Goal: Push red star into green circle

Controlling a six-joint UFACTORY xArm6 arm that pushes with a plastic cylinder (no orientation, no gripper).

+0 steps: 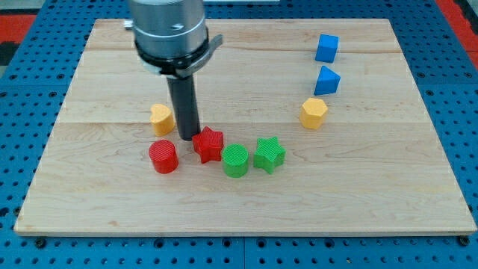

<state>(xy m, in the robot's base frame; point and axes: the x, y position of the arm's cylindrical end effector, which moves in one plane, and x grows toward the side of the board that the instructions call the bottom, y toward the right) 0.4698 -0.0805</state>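
The red star (209, 143) lies on the wooden board (246, 67), near the view's bottom middle. The green circle (235, 160) sits just to its lower right, touching or nearly touching it. My tip (187, 137) stands at the red star's upper left edge, in contact or almost so. The rod rises from there to the arm's grey housing at the view's top.
A red circle (163, 156) lies left of the star. A yellow block (161, 118) sits left of the rod. A green star (269, 154) is right of the green circle. A yellow hexagon (314, 113) and two blue blocks (326, 80) (326, 48) stand at the right.
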